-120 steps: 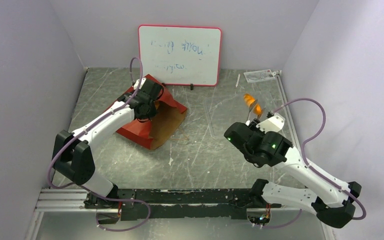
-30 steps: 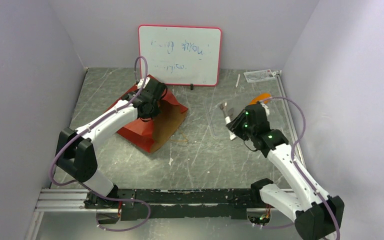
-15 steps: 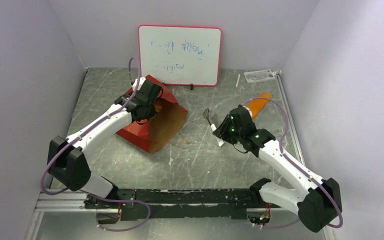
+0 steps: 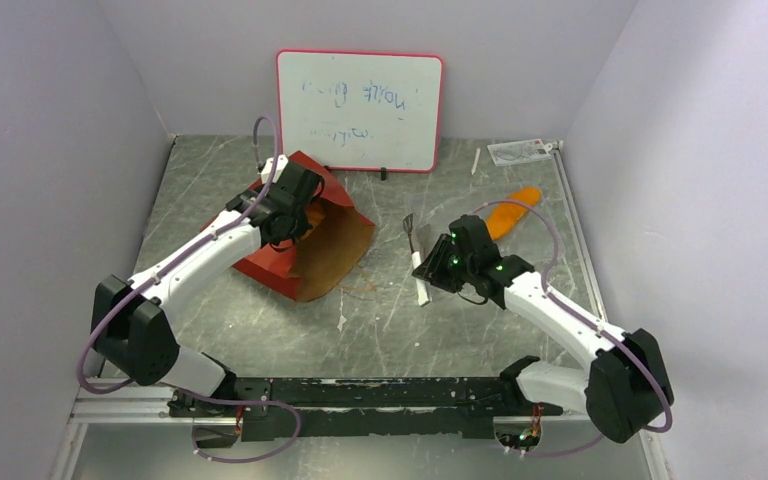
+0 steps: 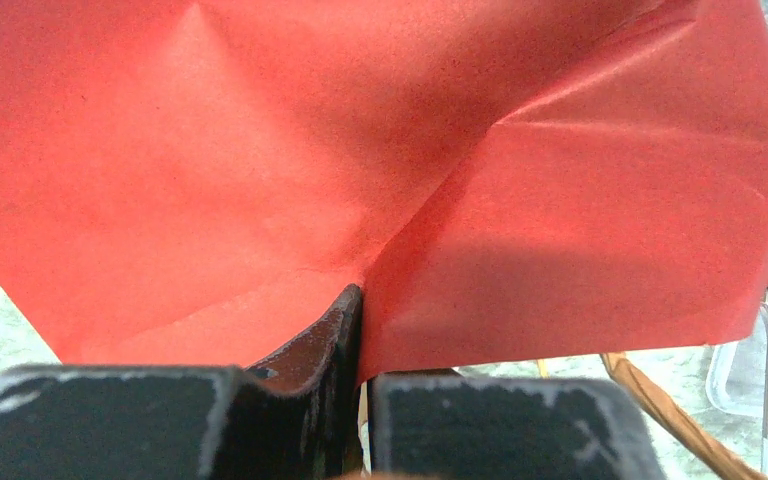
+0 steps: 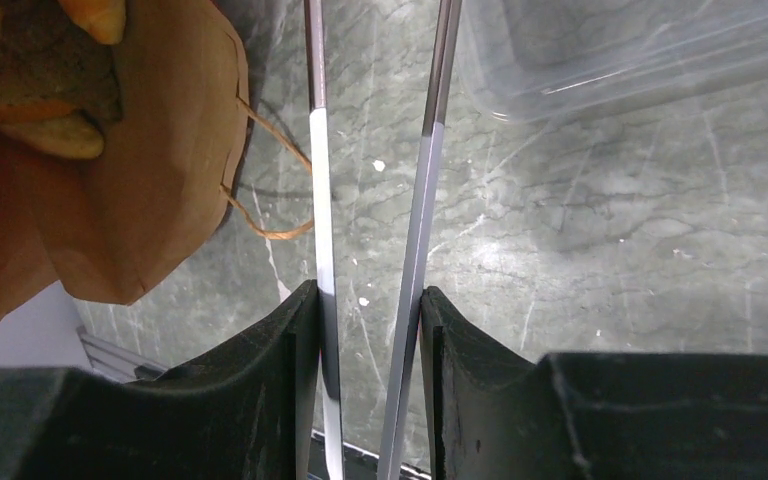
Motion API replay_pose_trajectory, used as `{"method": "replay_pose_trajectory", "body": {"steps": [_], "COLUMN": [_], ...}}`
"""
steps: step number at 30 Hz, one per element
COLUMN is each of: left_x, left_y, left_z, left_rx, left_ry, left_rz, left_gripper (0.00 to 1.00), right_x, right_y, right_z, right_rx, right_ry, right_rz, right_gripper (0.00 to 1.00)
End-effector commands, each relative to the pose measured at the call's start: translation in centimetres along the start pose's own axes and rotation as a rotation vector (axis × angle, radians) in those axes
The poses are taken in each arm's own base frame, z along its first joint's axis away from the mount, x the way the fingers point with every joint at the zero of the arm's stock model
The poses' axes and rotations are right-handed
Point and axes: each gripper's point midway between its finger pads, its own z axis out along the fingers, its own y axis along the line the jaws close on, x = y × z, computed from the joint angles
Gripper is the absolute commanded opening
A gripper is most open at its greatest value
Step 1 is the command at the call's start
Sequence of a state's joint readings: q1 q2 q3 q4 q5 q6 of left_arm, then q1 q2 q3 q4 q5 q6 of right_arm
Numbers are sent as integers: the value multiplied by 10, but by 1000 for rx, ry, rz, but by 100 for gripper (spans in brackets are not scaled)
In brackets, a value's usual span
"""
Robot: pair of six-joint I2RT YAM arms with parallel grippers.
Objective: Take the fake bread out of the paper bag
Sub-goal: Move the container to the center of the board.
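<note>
Near center of the counter (image 4: 390,320), right fingers (image 4: 438,262) clamp metal tongs (image 4: 421,285). Left of them, paper bag (image 4: 332,245) lies on its side, pastries (image 6: 55,135) in its mouth; left fingers (image 4: 296,212) pinch its red wall. Orange loaf (image 4: 512,211) lies far right, outside the bag.

White arms (image 4: 200,262), black joints (image 4: 145,338), looping purple cables (image 4: 87,352), green lights (image 4: 454,262)
</note>
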State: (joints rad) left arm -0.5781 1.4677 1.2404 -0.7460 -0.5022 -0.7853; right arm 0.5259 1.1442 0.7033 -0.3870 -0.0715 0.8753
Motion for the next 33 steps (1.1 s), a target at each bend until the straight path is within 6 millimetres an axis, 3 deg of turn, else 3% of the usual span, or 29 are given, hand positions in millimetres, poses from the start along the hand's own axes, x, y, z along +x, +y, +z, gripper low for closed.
{"method": "replay_pose_trajectory", "body": {"steps": [1,10,25,28,33], "left_x": [-11,-16,-21,-20,-21], "left_y": [17,31,43,45,45], "left_z": [-10,-15,-19,-19,-21], "left_rx": [-35,-62,-98,-103,-102], "left_ry": [-45,-65,-85,-83,-86], "left_rz": [-32,-48,-84,-93,-102], "left_gripper": [10,10,10,10,10], "right_x": [2,8,-13,-20,-34], "right_y": [28,55,96,100,99], "right_z": [6,29,59,59,37], "right_rx": [-119,-160,-211,-205,-180], "right_ry": [26,72,70,56,-16], "right_rz": [-4,-39,-95,-116,-134], "right_gripper": [4,4,3,3,4]}}
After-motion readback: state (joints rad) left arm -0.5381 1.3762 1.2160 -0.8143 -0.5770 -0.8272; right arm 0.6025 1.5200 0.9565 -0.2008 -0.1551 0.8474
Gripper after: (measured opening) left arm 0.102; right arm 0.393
